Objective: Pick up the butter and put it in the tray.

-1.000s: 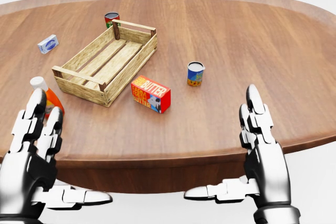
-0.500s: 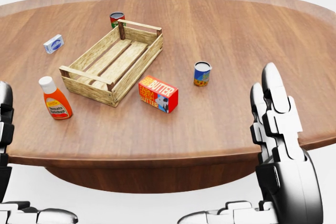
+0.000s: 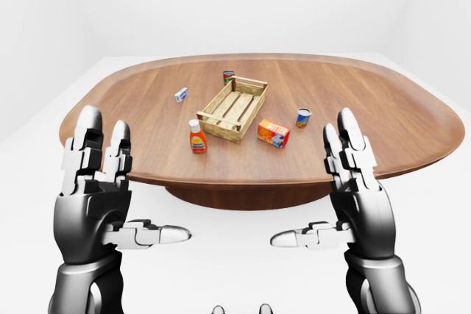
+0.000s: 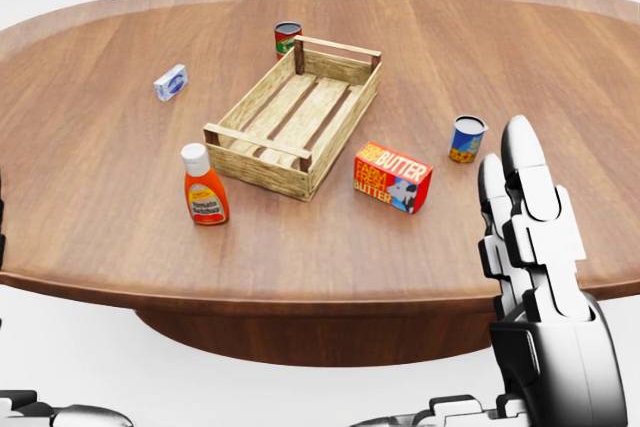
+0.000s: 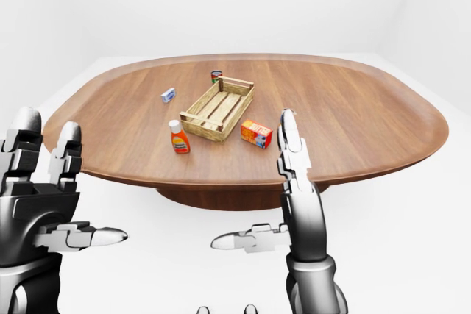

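Observation:
The butter [image 4: 392,177] is a red and orange box lying on the wooden table [image 4: 500,57], just right of the tray's lower corner. The tray [image 4: 262,169] is an empty slatted wooden crate, set at an angle near the table's middle. My right hand [image 3: 316,182] is open, fingers upright and thumb pointing left, reaching up over the table's lower edge in the picture and well short of the butter. My left hand [image 3: 136,176] mirrors it at the left, open and holding nothing. In the head view only its thumb [image 4: 60,415] shows, at the bottom left corner.
A ketchup bottle [image 4: 205,187] stands left of the tray's lower end. A blue and yellow can [image 4: 466,139] stands right of the butter. A red and green can [image 4: 288,39] sits behind the tray's upper end. A small white and blue box [image 4: 171,82] lies upper left.
The whole head view has shifted, so the table's things now sit further right: the camera moved. My left hand has dropped almost out of that view. The right hand rose and looms larger.

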You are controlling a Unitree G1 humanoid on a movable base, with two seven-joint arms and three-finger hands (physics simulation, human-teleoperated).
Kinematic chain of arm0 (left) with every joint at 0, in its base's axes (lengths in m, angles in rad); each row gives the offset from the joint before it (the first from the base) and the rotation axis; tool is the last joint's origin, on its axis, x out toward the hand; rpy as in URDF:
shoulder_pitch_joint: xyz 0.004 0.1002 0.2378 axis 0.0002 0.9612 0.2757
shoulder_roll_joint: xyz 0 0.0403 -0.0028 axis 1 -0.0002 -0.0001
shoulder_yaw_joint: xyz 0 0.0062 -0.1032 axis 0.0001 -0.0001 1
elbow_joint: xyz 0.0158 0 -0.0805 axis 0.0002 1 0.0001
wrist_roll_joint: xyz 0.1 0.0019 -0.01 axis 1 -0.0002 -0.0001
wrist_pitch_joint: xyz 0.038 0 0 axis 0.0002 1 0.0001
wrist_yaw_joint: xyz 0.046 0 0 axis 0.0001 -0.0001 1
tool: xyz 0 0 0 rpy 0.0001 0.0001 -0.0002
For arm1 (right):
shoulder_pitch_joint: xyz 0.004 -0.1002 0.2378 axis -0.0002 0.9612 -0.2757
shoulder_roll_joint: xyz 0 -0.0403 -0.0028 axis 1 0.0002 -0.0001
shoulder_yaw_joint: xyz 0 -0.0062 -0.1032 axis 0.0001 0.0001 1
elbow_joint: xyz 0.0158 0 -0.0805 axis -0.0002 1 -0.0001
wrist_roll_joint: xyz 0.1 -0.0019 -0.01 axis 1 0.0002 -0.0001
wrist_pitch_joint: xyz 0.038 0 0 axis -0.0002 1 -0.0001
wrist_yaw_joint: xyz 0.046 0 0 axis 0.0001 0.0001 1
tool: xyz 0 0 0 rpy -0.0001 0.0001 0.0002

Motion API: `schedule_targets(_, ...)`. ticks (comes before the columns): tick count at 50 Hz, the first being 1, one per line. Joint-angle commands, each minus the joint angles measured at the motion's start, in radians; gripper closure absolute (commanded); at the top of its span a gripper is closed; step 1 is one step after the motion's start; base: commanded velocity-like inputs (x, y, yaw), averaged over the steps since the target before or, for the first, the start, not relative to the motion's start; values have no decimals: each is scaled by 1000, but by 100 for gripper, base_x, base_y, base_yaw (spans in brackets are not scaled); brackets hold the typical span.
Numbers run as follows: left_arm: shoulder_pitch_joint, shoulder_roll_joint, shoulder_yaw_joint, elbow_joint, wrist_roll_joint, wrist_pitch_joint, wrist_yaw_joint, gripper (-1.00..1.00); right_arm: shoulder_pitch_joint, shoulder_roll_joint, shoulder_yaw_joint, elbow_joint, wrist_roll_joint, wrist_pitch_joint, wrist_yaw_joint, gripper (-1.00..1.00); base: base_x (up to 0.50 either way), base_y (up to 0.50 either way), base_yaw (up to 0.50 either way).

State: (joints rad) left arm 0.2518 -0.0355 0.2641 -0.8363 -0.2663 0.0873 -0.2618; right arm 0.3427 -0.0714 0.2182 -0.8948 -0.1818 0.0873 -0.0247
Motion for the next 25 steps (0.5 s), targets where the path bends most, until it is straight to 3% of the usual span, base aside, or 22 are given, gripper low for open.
schedule_targets(1,1,-1,6,-7,-3,0,-4,-100,-1,21,-32,-3,47,0,-9,-100,0,0,0)
schedule_targets(9,1,-3,12,-13,-7,0,-4,-100,9,20,-38,-49,120,0,-2,-100,2,0,0)
schedule_targets(25,-1,-2,15,-16,-8,0,-6,-100,17,8,-30,-37,92,0,2,-100,50,0,0)
